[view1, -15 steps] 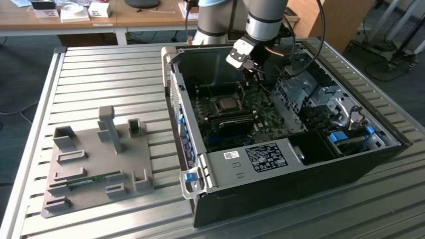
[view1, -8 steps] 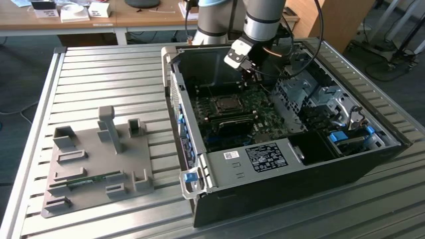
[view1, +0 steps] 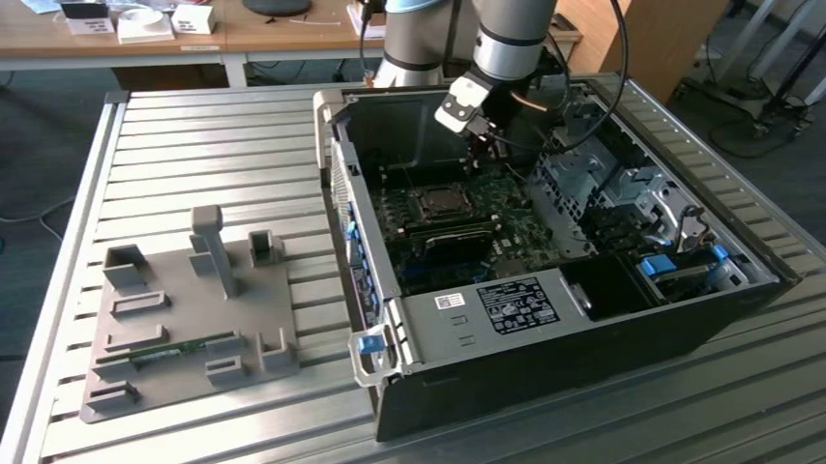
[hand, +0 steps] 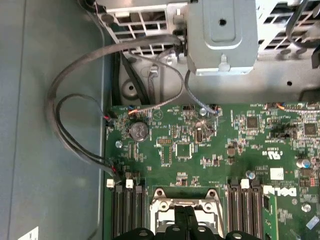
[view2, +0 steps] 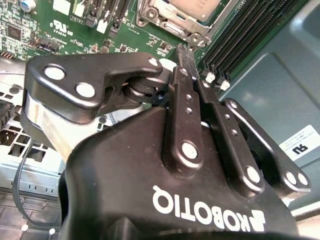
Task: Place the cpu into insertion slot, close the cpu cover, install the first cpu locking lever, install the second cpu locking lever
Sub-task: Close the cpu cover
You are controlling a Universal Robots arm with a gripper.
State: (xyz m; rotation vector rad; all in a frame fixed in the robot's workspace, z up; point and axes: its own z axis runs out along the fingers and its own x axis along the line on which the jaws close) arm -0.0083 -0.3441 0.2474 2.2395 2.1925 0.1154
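Fingertips (view2: 181,60) pressed together, nothing visibly between them; gripper (hand: 184,215) hangs just over the socket (view1: 439,203); cpu (view2: 194,6) lies under the lowered cpu cover (view2: 160,20), seven o'clock from the gripper in the exterior view; locking down probably wants a slow, straight push, clear of the motherboard (hand: 200,150)

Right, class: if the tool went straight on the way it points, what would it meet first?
Most likely the cpu cover, just ahead of the tool in the first wrist view; else the motherboard beside it. Depth is unclear.

Silvery cpu (view2: 191,4) seated in socket; cpu cover (view2: 169,26) lying flat around it
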